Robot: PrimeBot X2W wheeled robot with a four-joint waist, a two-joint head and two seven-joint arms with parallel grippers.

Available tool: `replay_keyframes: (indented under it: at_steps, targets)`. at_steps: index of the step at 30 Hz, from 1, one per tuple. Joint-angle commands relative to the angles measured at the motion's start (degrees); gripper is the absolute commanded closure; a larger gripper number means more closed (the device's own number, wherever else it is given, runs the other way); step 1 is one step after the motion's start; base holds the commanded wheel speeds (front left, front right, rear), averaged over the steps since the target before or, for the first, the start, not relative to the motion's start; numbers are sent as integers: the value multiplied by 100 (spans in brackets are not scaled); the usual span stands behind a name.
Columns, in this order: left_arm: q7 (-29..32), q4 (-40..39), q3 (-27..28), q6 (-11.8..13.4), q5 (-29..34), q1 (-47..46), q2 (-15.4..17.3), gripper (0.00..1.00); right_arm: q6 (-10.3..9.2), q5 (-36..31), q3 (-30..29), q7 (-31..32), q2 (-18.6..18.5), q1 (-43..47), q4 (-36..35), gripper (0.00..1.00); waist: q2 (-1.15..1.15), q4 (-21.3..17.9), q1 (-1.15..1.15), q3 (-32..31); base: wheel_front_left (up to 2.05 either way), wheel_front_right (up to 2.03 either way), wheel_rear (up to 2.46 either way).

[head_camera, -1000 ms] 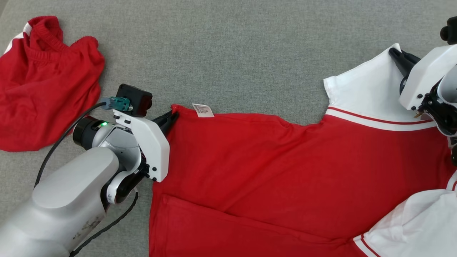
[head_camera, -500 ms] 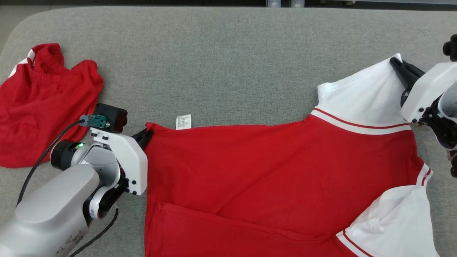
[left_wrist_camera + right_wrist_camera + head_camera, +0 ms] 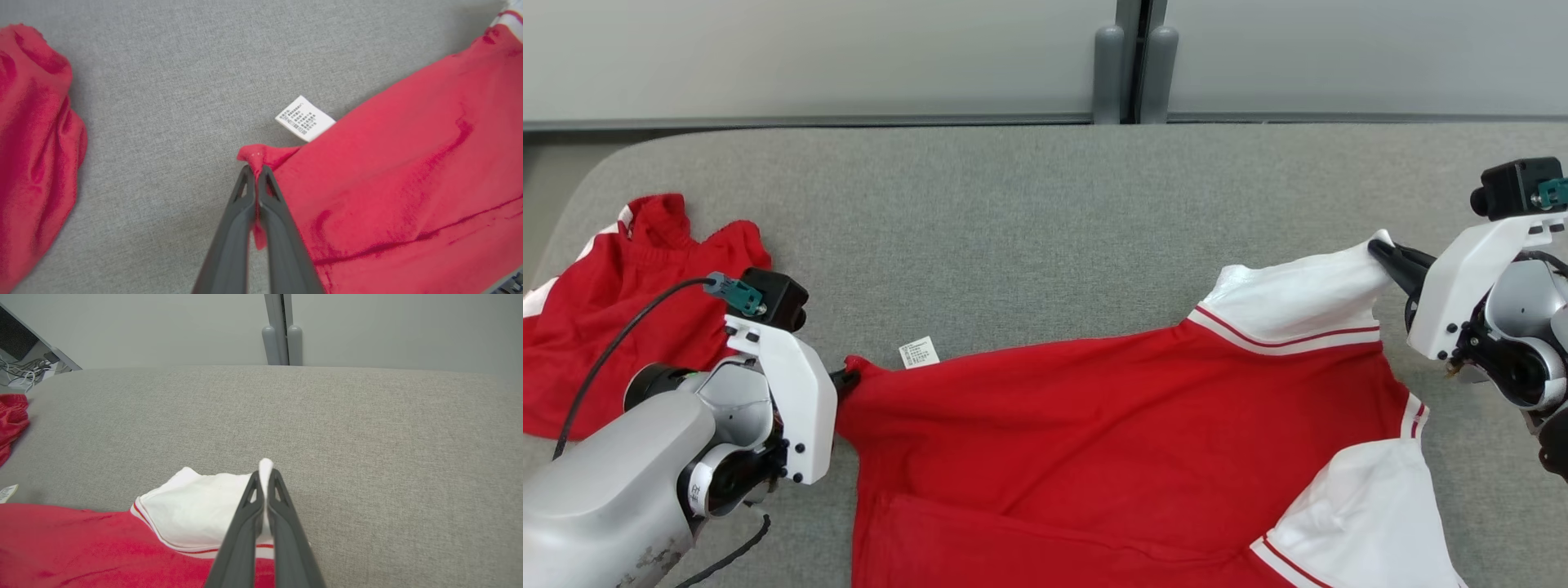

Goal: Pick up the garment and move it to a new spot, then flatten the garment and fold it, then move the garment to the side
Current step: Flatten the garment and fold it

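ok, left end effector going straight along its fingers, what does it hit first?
Past the shirt corner it pinches, the left end effector looks aimed at bare grey cushion; the white label sits just off that line. Depth is unclear.

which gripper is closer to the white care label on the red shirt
Left. The left gripper pinches a corner of the red shirt right beside the care label; the right gripper clamps the white sleeve at the far end.
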Motion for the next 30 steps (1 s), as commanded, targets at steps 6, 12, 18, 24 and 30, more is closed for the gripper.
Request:
replay_keyframes:
  at_steps: [6,12,18,24,30]
  targets:
    - [724,-10,-95,-302,-459,92,161,100,3,338,229,412,-284,307,-355,100,0,-251,0,-456,0,0,0]
    - [1195,-16,-224,-308,-531,-1,291,100,2,686,284,936,-603,699,-915,100,0,-321,0,-527,0,0,0]
    - [1322,123,-259,-420,-620,20,239,100,2,868,257,1369,-989,1193,-1598,100,0,-384,0,-554,0,0,0]
    - [1393,216,-318,-406,-573,60,299,100,2,943,14,1648,-1290,1711,-2275,100,0,-464,0,-532,0,0,0]
    - [1507,279,-357,-432,-682,165,314,100,2,914,-304,1974,-1387,2205,-2774,100,0,-534,0,-510,0,0,0]
